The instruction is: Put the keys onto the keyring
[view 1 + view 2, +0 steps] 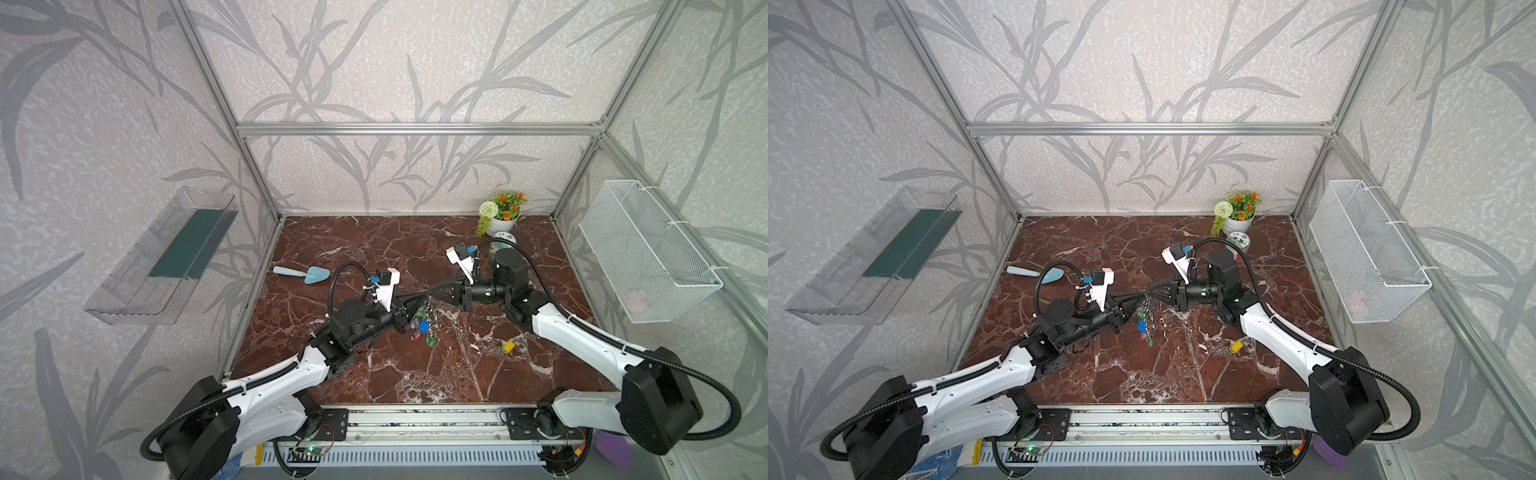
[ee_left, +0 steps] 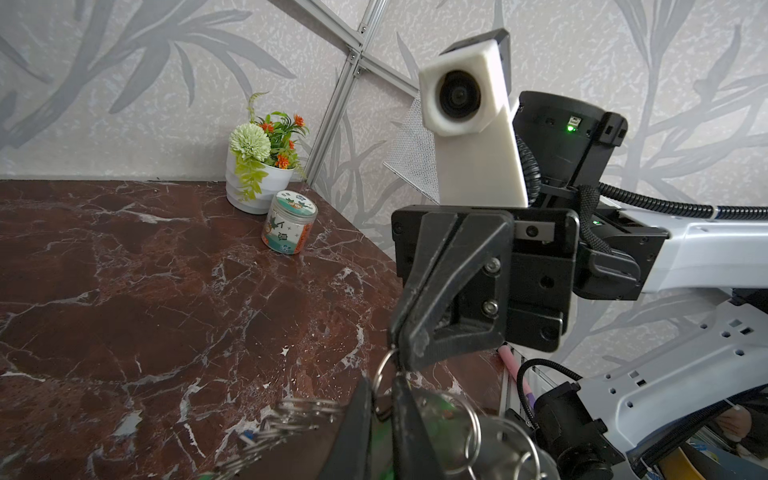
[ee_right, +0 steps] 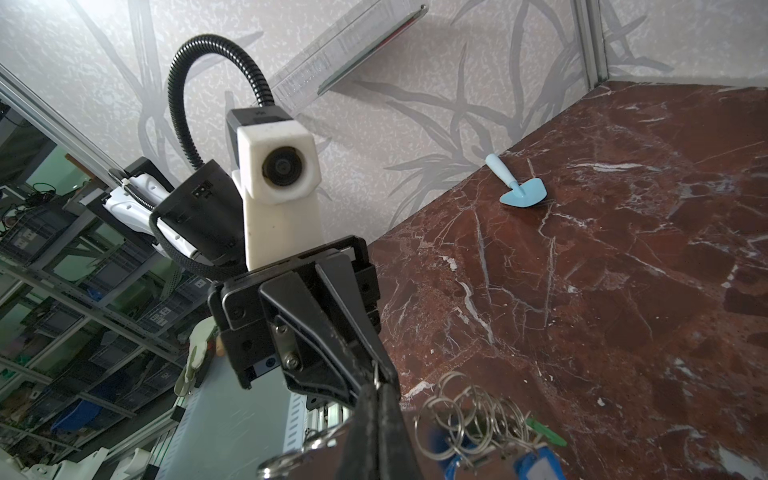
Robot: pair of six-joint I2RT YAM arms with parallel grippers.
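The large thin grey metal keyring [image 1: 423, 316] is being pinched by the barely parted left gripper [image 1: 424, 296] and fully closed right gripper [image 1: 431, 291]; the silvery yellow-tagged keys [image 1: 508, 346] are lying apart on the red marble tabletop [image 1: 374, 249].

red marble tabletop [image 1: 374, 249] | being loaded with: blue trowel [image 1: 305, 274] far-left; flowerpot [image 1: 500, 224], jar [image 1: 1239, 240] back-right corner; yellow-tagged keys [image 1: 508, 346] front-right

My left claw [image 1: 423, 296] and right claw [image 1: 431, 292] crowd the keyring [image 1: 424, 318]; in front of it the bench [image 1: 415, 374] lies open.
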